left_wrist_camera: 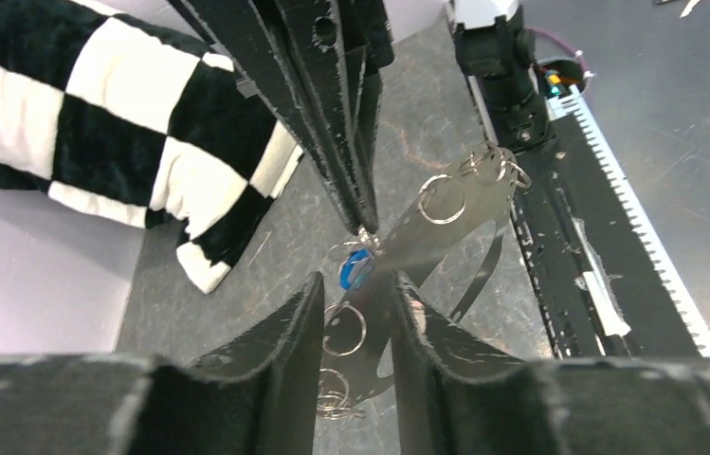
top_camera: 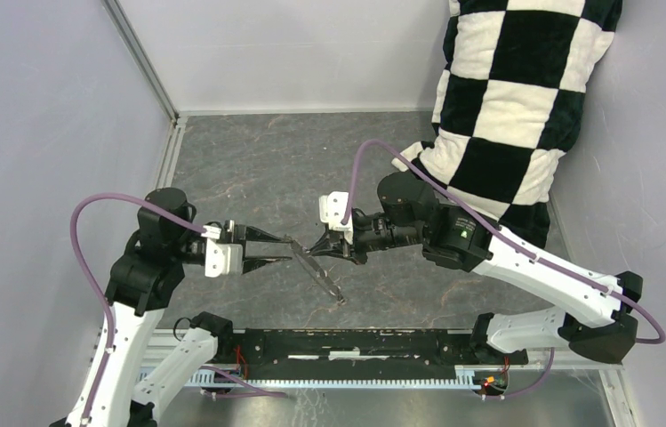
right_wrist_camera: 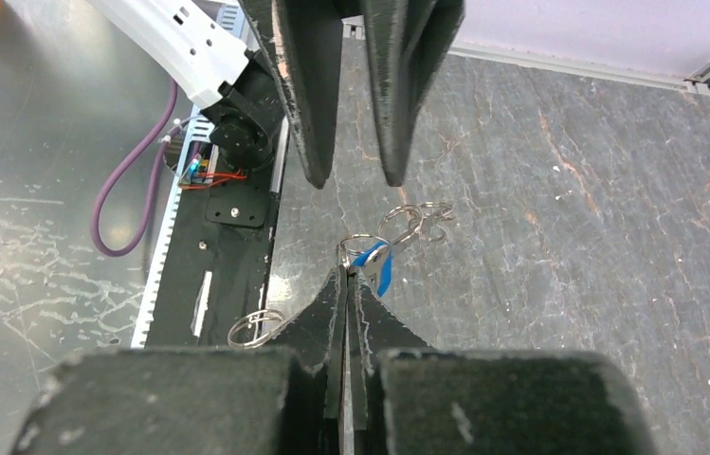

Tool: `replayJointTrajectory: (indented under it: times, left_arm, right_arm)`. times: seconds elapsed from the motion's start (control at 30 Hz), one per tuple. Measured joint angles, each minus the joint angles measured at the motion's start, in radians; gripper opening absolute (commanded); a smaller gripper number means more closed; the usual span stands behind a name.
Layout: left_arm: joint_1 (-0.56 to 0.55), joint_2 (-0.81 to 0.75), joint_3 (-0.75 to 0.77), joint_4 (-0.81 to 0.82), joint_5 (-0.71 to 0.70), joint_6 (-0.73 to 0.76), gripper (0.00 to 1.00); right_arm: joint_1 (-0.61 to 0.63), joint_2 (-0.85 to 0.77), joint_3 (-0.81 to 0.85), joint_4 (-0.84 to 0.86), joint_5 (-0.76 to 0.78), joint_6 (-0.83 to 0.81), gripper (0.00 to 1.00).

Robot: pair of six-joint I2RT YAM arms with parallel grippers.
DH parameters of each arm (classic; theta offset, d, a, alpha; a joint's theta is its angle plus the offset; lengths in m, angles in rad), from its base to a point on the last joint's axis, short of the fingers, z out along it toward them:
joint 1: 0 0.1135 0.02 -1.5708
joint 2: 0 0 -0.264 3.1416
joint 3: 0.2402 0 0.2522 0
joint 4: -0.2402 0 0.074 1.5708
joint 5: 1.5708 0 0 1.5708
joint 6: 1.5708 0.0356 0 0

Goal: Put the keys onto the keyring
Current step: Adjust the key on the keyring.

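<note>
The keyring (top_camera: 325,281) is a thin grey metal band held slanting above the table, with small split rings (left_wrist_camera: 442,200) hanging from it. A tiny blue-headed key (left_wrist_camera: 355,270) dangles at its middle, also in the right wrist view (right_wrist_camera: 375,260). My right gripper (top_camera: 313,252) is shut on the keyring beside the key; the band's thin edge runs between its fingers (right_wrist_camera: 332,313). My left gripper (top_camera: 286,248) is open, and its fingers (left_wrist_camera: 305,318) straddle the band's upper end without pinching it.
A black-and-white checked cushion (top_camera: 516,89) leans in the far right corner. A black rail (top_camera: 356,342) runs along the near table edge between the arm bases. Grey walls close in the left, back and right sides.
</note>
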Motion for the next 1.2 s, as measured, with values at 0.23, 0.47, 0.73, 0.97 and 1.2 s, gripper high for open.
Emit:
replayJointTrajectory:
  times: [0.23,0.47,0.73,0.97,1.2]
  left_arm:
    - [0.000,0.005,-0.010,-0.003,-0.045,0.169,0.53]
    - [-0.007,0.068,-0.003,-0.040,0.014,0.309,0.46]
    - [-0.105,0.178,0.070,-0.330,-0.024,0.592,0.35]
    - [-0.123,0.170,0.100,-0.476,-0.047,0.737,0.20]
    - [-0.123,0.164,0.106,-0.484,-0.055,0.808,0.04]
  right_arm:
    - [0.000,0.031,0.043,-0.072,-0.032,-0.019,0.00]
    - [0.000,0.095,0.102,-0.141,-0.069,-0.032,0.00]
    - [0.001,0.137,0.152,-0.202,-0.091,-0.033,0.01]
    - [0.000,0.153,0.183,-0.221,-0.093,-0.030,0.00]
    - [0.002,0.155,0.195,-0.229,-0.083,-0.009,0.00]
